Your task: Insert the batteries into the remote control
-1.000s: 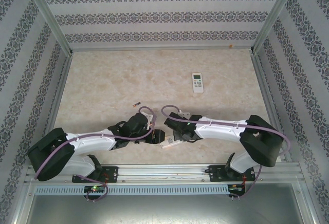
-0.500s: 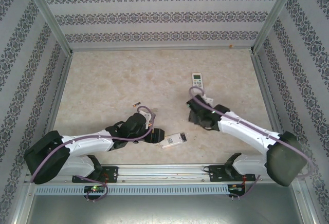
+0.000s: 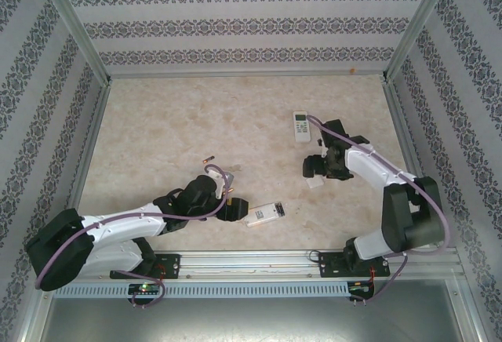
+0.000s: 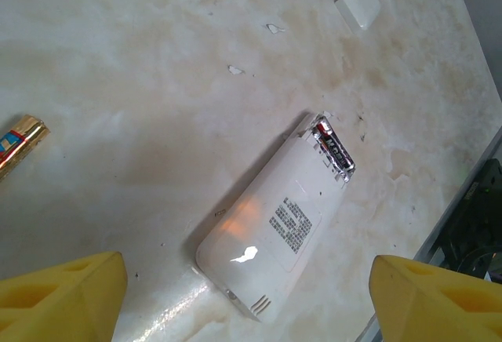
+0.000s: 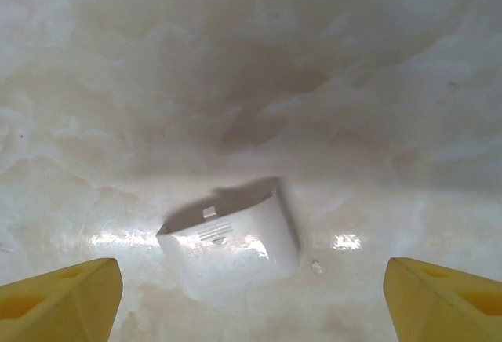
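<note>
A white remote control (image 4: 274,236) lies face down on the table between my left gripper's yellow fingertips (image 4: 67,295), which do not touch it. Its battery compartment (image 4: 333,144) is uncovered, with a cell inside. My left gripper (image 3: 233,210) is open beside this remote (image 3: 265,212). An orange-gold battery (image 4: 17,142) lies to the left, and another battery (image 3: 207,157) lies farther out on the table. My right gripper (image 3: 314,168) is open above the white battery cover (image 5: 231,244), which lies loose on the table (image 3: 315,184).
A second white remote (image 3: 302,125) lies face up at the back right, close to my right arm. Patterned walls and metal posts enclose the marble tabletop (image 3: 157,122). A metal rail (image 3: 251,263) runs along the near edge.
My right arm swung away from the near remote toward the back right and its gripper opened; the battery cover now lies under it. My left gripper opened wider.
</note>
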{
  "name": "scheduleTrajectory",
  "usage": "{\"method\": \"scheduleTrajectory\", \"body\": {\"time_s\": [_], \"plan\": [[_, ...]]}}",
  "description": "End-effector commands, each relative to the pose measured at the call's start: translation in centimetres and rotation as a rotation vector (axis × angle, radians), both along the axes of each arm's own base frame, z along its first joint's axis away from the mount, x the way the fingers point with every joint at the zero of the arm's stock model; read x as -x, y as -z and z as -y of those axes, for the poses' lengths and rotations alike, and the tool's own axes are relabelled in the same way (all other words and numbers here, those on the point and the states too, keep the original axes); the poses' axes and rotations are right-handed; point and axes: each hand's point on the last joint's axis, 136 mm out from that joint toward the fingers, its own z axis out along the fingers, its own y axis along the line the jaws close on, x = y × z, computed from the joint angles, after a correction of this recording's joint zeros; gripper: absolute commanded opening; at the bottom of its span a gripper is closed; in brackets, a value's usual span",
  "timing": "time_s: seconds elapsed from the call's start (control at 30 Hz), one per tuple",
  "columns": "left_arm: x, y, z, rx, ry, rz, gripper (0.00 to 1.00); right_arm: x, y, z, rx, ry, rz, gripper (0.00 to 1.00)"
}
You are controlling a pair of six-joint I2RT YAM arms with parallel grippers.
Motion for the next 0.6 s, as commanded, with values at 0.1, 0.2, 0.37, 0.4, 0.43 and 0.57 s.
{"method": "scheduleTrajectory", "body": {"time_s": [0.1,0.2,0.37,0.4,0.43,0.57], "plan": [[0.3,-0.2,0.0,0.007,0.014,0.031,0.83,0.8,2.2,-0.2,0.103,-0.131,-0.129,0.86],[0.3,-0.2,-0.1,0.017,0.005,0.029,0.83,1.1,3.2,-0.6,0.087,-0.128,-0.138,0.85],[0.3,-0.1,-0.1,0.013,0.007,0.030,0.83,1.1,3.9,-0.9,0.104,-0.162,-0.181,0.73],[0.2,-0.1,-0.1,0.010,0.009,0.032,0.83,1.0,4.0,-1.1,0.108,-0.179,-0.189,0.70],[0.2,-0.2,0.0,0.009,0.010,0.033,0.84,1.1,4.2,-1.2,0.116,-0.196,-0.195,0.69],[0.1,-0.2,-0.2,0.007,0.002,0.034,0.84,0.6,4.0,-1.8,0.153,-0.286,-0.182,0.65]]}}
